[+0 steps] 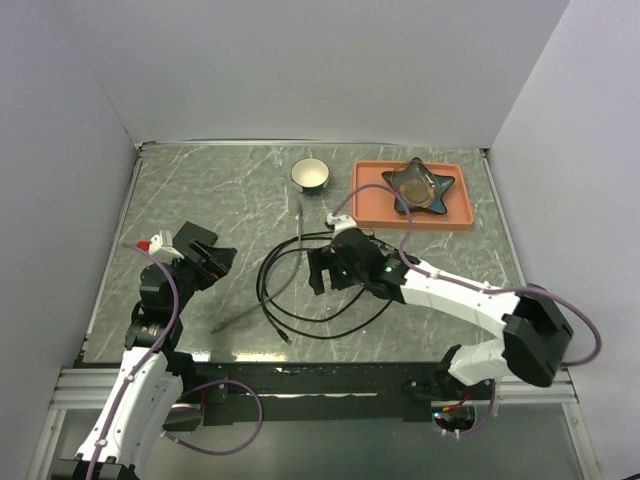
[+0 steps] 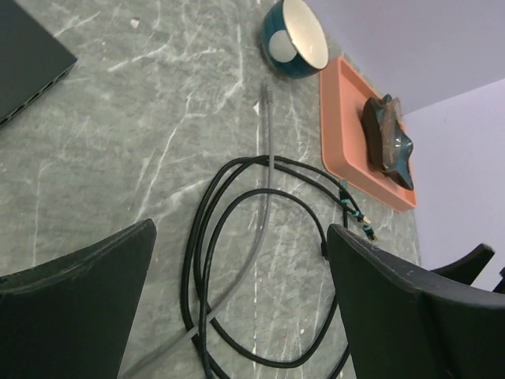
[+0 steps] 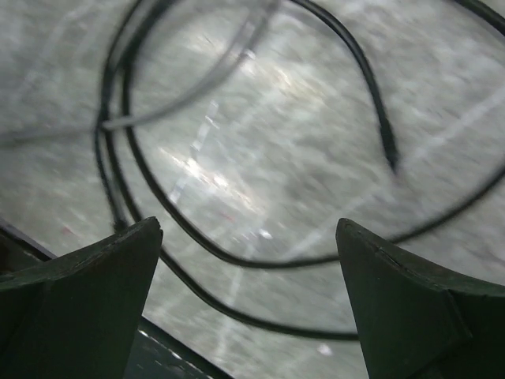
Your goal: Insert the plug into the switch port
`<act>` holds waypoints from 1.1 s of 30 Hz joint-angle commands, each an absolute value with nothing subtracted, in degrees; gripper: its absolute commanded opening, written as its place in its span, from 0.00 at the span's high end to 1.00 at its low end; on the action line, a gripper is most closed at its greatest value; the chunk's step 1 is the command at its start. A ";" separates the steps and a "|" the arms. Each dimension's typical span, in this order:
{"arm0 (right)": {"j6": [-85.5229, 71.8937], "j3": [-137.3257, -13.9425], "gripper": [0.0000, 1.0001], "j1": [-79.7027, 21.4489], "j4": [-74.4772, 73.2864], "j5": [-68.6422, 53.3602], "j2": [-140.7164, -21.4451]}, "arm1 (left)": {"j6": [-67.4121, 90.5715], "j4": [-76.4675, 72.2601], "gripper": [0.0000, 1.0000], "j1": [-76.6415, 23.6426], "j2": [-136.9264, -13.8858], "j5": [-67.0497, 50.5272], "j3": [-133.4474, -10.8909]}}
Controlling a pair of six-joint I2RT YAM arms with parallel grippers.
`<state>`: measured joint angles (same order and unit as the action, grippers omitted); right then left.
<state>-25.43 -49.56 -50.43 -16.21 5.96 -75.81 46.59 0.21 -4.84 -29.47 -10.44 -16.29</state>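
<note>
Broad black fingers of the right gripper fill the lower corners of its wrist view. They are spread wide with nothing between them. Directly under the gap lies the loose coil of thin black cable on the grey marbled tabletop. One free end of the coil lies just ahead, toward the right-hand finger. Beyond it, on the left-hand finger's side, a stiffer grey cable crosses the coil. This pose reads as a hover for picking a cable end, though which end I cannot tell.

The left gripper is equally splayed and empty, and faces the same coil from the other side. Ahead of it the grey cable runs straight away to a small pale plug. The plug rests on the table just short of a round blue bowl with a white inside. That plug looks the likelier fit for the task.

Far off past the left finger, a flat black switch box shows a row of ports along its edge. It lies well apart from the plug, so the cable must be carried over. Past the right finger an orange rectangular tray holds a dark star-shaped dish.
</note>
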 commanded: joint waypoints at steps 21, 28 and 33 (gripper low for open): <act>-25.50 -86.45 0.19 -41.31 -16.43 3.07 -109.32 | 46.41 2.46 0.04 -4.83 -34.72 -17.66 -21.09; -24.26 -102.55 0.42 -41.04 -25.04 6.14 -123.12 | 45.44 2.29 0.04 -4.83 -34.98 -17.40 -20.92; -24.87 -109.15 0.62 -40.96 -30.49 8.17 -129.02 | 45.18 2.20 0.04 -4.83 -35.59 -17.49 -21.09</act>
<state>-24.86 -103.68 -40.73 -24.82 5.21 -127.04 46.11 4.19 -4.84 -35.27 -16.19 -20.86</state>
